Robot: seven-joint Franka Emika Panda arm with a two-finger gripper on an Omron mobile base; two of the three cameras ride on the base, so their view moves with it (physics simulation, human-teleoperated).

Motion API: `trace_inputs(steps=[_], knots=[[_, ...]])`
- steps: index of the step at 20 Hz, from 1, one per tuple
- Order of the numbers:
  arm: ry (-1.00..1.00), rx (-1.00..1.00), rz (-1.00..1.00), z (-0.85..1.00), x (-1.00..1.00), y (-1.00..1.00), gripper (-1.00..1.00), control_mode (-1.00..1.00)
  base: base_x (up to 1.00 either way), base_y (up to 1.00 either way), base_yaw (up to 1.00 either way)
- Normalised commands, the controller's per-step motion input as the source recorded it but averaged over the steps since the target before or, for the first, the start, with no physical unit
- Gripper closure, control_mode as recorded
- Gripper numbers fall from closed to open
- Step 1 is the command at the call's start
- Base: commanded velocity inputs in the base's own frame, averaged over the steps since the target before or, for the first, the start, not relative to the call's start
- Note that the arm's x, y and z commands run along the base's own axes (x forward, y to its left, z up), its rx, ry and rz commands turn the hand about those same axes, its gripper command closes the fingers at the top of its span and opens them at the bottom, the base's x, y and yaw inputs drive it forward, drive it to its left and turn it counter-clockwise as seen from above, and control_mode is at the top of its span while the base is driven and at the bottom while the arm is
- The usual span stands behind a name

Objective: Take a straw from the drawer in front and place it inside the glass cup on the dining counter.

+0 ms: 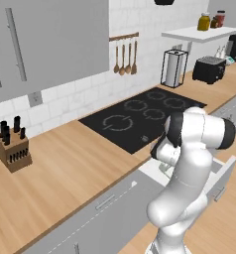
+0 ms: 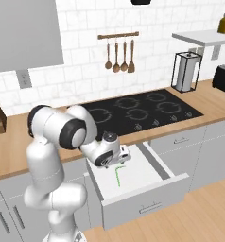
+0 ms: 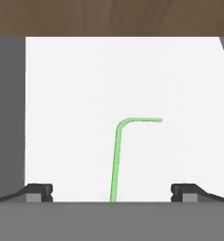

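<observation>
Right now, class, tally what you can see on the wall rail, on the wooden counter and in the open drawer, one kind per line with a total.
Wooden utensils hanging on the rail: 4
Knife block: 1
Paper towel holder: 1
Toaster: 1
Green straw in the drawer: 1
Total: 8

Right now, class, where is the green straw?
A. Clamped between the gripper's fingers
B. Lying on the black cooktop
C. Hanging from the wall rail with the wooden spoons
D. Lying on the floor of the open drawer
D: the straw lies flat on the white floor of the pulled-out drawer, below the open gripper.
</observation>
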Motion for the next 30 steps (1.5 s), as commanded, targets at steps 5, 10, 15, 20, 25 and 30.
trace_inputs(steps=[5,10,15,20,25,30], knots=[[0.0,0.0,0.0,-0.36,0.0,0.0,-1.0,-1.0,0.0,0.0,0.0],[0.0,0.0,0.0,-0.33,0.0,-0.02,-1.0,-1.0,0.0,0.0,0.0],[0.0,0.0,0.01,-0.32,0.0,-0.03,-1.0,-1.0,0.0,0.0,0.0],[0.0,0.0,0.04,-0.23,0.06,-0.1,-1.0,-1.0,0.0,0.0,0.0],[0.02,0.0,0.03,-0.59,-0.1,-0.2,-1.0,-1.0,0.0,0.0,0.0],[0.01,-0.05,0.0,-0.92,-0.25,-0.07,-1.0,-1.0,0.0,0.0,0.0]])
